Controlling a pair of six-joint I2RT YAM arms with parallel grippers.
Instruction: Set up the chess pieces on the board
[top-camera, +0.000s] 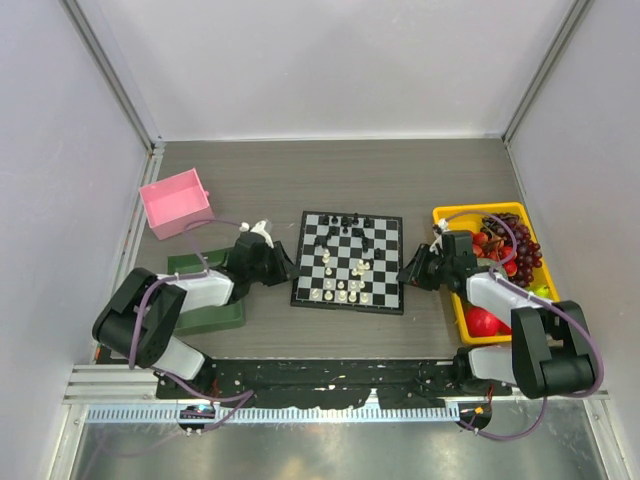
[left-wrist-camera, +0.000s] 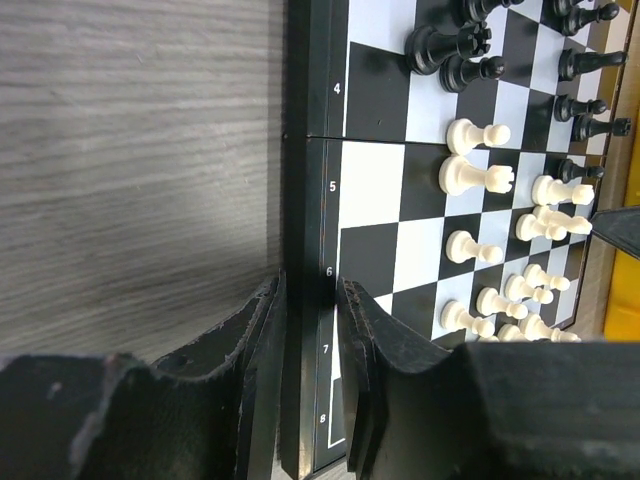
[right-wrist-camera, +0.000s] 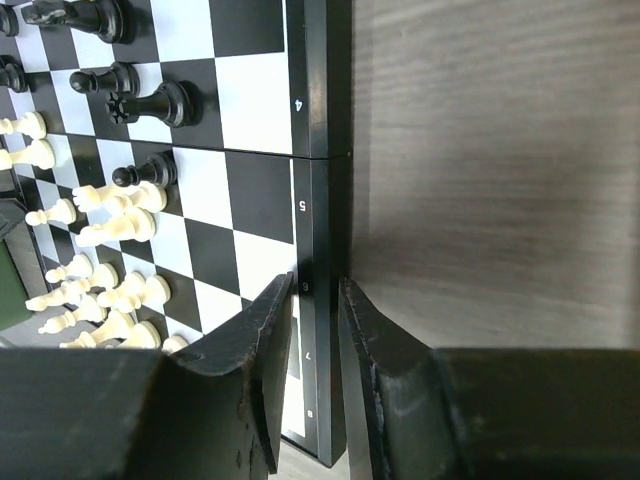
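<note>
The board lies in the middle of the table. Black chess pieces stand near its far edge and cream-white pieces cluster toward its near edge. My left gripper is part open over the board's left rim; in the left wrist view the black border sits between the fingers near the mark 6. My right gripper is part open over the right rim in the same way. White pieces and black pieces show in the wrist views, several standing close together.
A pink box stands at the back left. A green tray lies under my left arm. A yellow tray with grapes and red fruit sits under my right arm. Walls enclose the table.
</note>
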